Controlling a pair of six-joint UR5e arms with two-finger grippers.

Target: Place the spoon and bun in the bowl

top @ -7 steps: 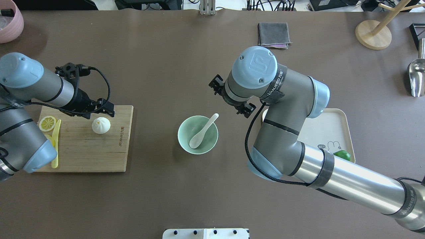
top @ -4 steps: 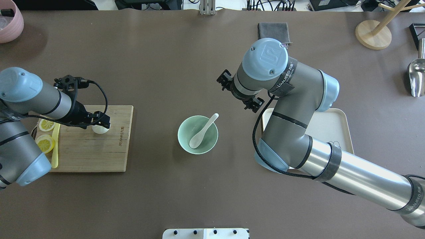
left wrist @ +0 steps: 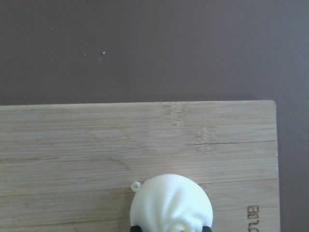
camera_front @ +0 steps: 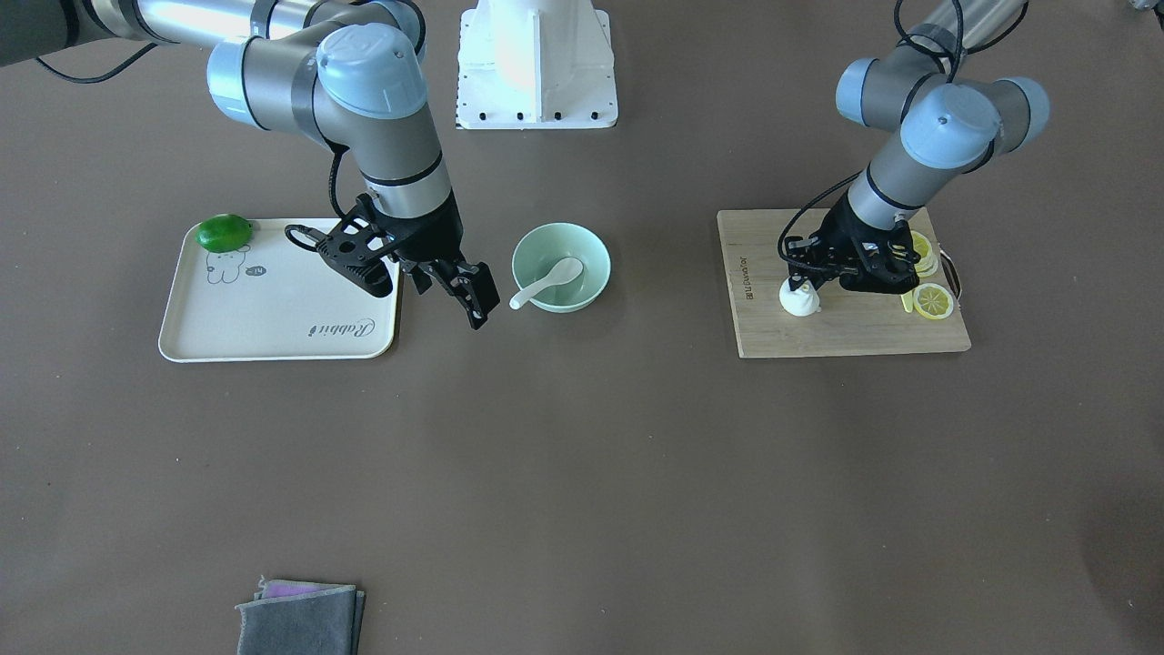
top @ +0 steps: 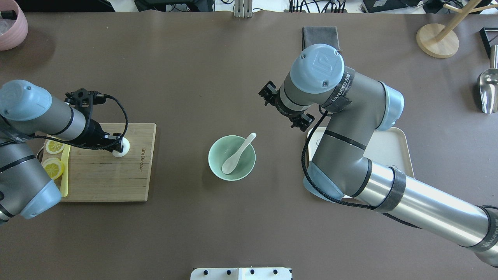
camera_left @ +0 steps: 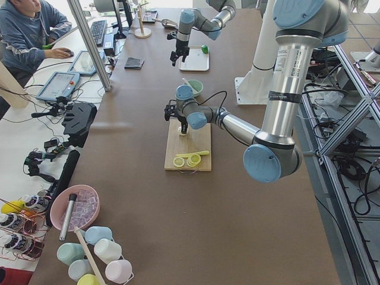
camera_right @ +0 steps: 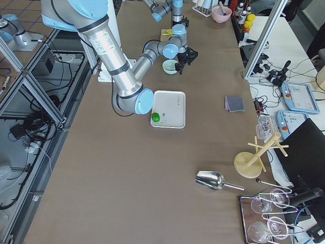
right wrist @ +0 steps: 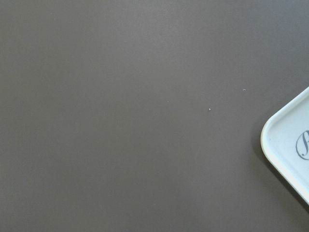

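Bun (left wrist: 171,203): soft, light, we judge; hold gently across its sides. Left tool (top: 118,146) straddles it, grip we cannot tell; right tool (camera_front: 450,289) spread, empty.

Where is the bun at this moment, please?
The bun sits on the wooden cutting board at the overhead view's left, between the fingers of the left claw, well left of the bowl.

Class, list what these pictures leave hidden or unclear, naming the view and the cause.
- Left gripper grip on the bun: its own wrist covers it overhead, and the wrist view's bottom edge cuts it off.
- Lime: hidden overhead behind the right arm.
- Cloth: cut by the front view's bottom edge.
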